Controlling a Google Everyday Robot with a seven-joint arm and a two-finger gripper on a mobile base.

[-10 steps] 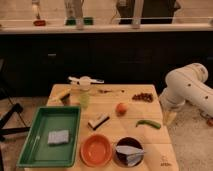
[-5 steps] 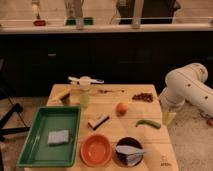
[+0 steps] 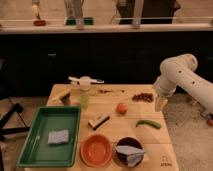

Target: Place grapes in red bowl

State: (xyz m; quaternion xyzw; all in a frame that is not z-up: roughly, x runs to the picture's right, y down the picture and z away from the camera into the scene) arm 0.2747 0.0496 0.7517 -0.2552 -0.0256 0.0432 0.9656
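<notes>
The grapes [image 3: 143,97] lie near the table's [image 3: 120,128] far right edge, with the open, empty gripper [image 3: 160,104] just beside them. A clumsy push could knock them off, far from the red bowl [image 3: 96,150] at the front edge.

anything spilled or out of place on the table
Nothing stands out. The grapes lie in a bunch at the table's far right, the red bowl sits upright and empty at the near edge, and the gripper hangs right of the grapes.
</notes>
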